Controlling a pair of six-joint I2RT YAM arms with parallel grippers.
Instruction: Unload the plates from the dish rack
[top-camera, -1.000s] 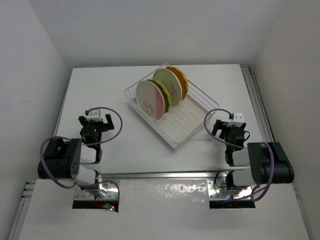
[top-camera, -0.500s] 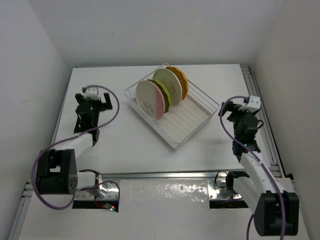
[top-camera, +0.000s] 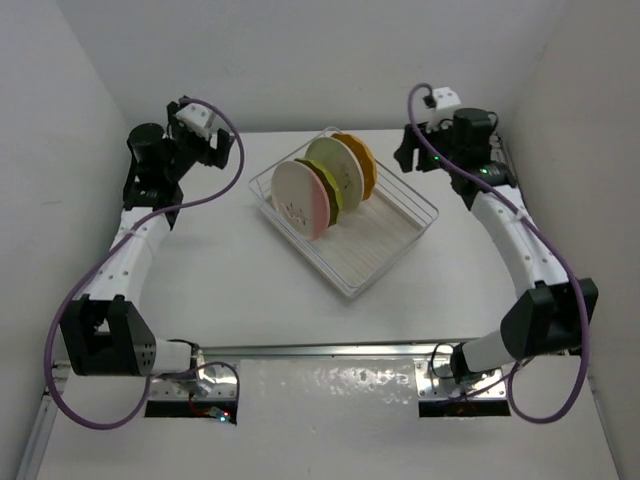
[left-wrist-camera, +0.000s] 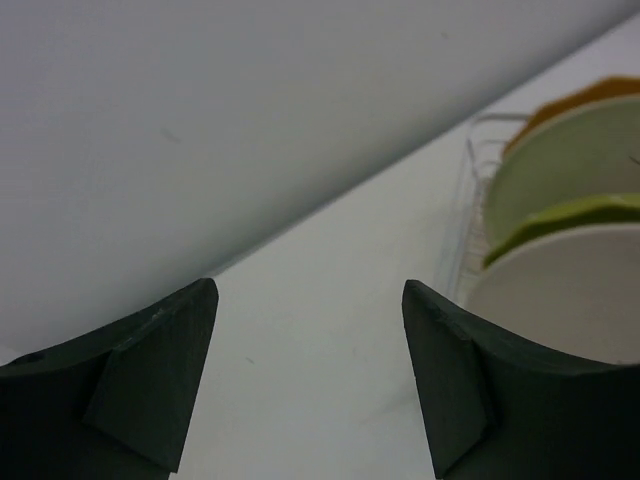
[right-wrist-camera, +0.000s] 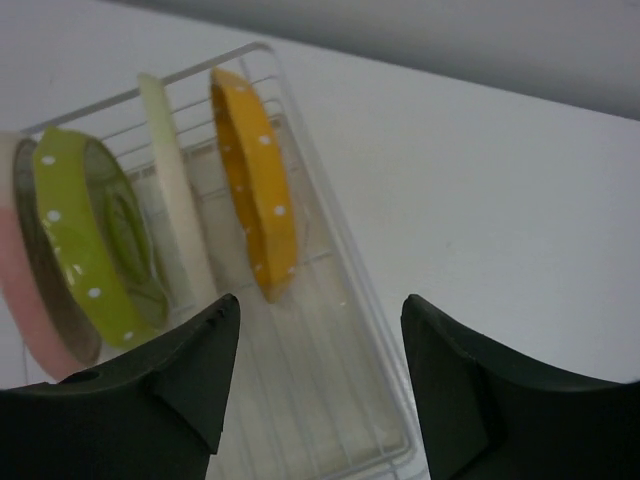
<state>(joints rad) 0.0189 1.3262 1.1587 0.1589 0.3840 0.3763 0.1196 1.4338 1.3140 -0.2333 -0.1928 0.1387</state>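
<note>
The white wire dish rack (top-camera: 377, 243) stands slanted at the table's middle. Four plates stand upright in its far end: cream-and-pink (top-camera: 298, 199), olive-green dotted (top-camera: 326, 188), pale green-and-cream (top-camera: 335, 170) and orange-yellow dotted (top-camera: 362, 160). My left gripper (top-camera: 214, 150) is open and empty, raised left of the rack near the back wall. In the left wrist view (left-wrist-camera: 310, 385) the plates' rims (left-wrist-camera: 560, 300) show at the right. My right gripper (top-camera: 408, 152) is open and empty, raised right of the rack. In the right wrist view (right-wrist-camera: 320, 390) it hangs over the rack's base (right-wrist-camera: 330, 330), near the orange-yellow plate (right-wrist-camera: 255, 170).
White walls close the table at the back and both sides. A metal rail (top-camera: 510, 175) runs along the table's right edge. The near half of the rack (top-camera: 350, 270) holds no plates. Purple cables loop along both arms.
Both arms have lifted from the near edge and stretched toward the back of the table. The grippers now flank the rack's far end. The plates and rack have not moved.
</note>
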